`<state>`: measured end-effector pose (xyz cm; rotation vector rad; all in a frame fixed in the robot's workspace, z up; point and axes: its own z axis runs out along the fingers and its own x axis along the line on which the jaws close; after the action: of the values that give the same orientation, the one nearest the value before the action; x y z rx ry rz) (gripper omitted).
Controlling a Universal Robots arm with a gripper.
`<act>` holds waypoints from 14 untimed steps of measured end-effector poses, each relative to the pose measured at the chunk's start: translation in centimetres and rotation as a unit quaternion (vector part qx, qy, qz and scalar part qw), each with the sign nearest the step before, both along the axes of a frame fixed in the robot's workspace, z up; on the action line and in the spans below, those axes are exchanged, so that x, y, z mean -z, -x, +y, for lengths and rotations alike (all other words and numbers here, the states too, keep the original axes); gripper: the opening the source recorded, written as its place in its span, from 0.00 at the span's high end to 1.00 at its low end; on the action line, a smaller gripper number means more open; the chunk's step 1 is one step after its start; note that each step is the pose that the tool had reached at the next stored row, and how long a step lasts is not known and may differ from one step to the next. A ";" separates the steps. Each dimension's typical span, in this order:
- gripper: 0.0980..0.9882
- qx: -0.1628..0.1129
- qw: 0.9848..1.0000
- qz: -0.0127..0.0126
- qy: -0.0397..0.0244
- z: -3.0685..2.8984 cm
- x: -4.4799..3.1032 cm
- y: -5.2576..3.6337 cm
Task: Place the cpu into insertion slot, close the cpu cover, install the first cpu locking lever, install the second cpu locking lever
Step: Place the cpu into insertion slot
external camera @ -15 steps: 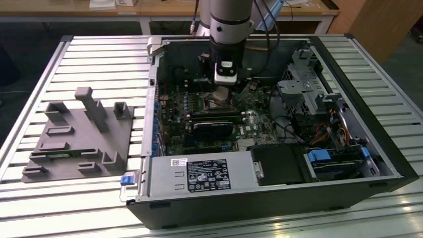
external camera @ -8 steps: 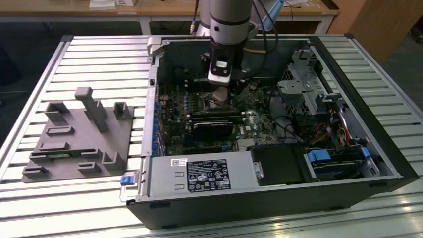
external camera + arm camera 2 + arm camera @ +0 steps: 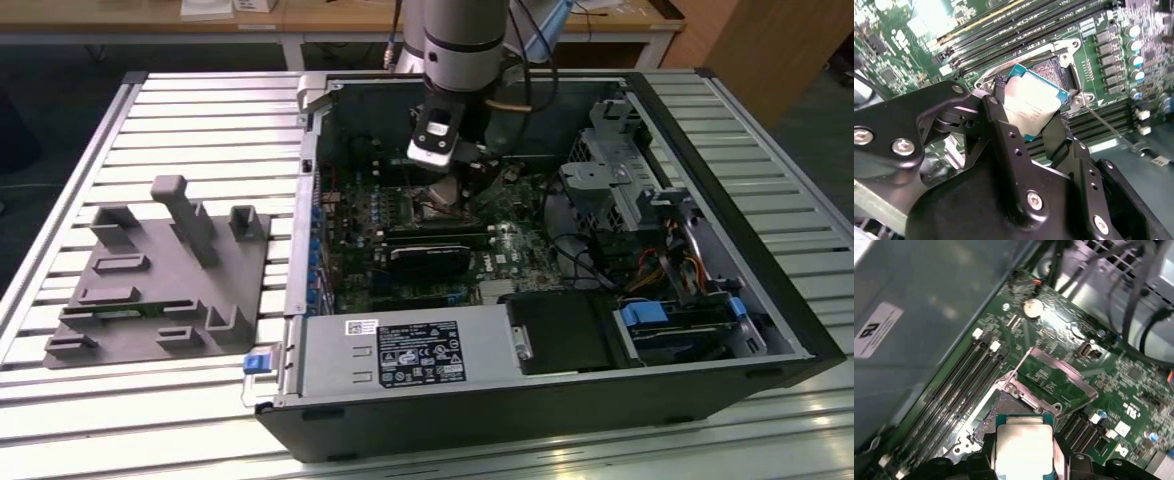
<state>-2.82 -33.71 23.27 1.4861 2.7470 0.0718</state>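
You've got the gripper (image 3: 1029,112) clamped on the cpu (image 3: 1031,102), one black finger (image 3: 1004,130) on each of two opposite edges, chip tilted and poised over the insertion slot (image 3: 1054,67). Whether a corner touches the socket, you can't tell: the fingers hide its near edge. In the first wrist view the cpu (image 3: 1023,447) is partly covered by the gripper body, with the cpu cover (image 3: 1059,377) swung up open beyond it and a thin lever (image 3: 1021,362) standing free. In the exterior view the gripper blocks part of the socket; the gripper (image 3: 447,190) sits inside the computer case (image 3: 787,300), power supply box (image 3: 400,350) at its six o'clock, grey fixture (image 3: 160,270) at nine o'clock.
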 end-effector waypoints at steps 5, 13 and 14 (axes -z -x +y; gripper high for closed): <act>0.50 0.045 0.999 0.000 0.000 0.00 0.08 0.00; 0.50 0.116 0.993 0.000 0.000 0.00 0.29 0.00; 0.50 0.125 0.992 0.000 0.000 0.00 0.31 0.00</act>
<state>-2.82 -33.71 22.96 1.8144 2.5353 0.0677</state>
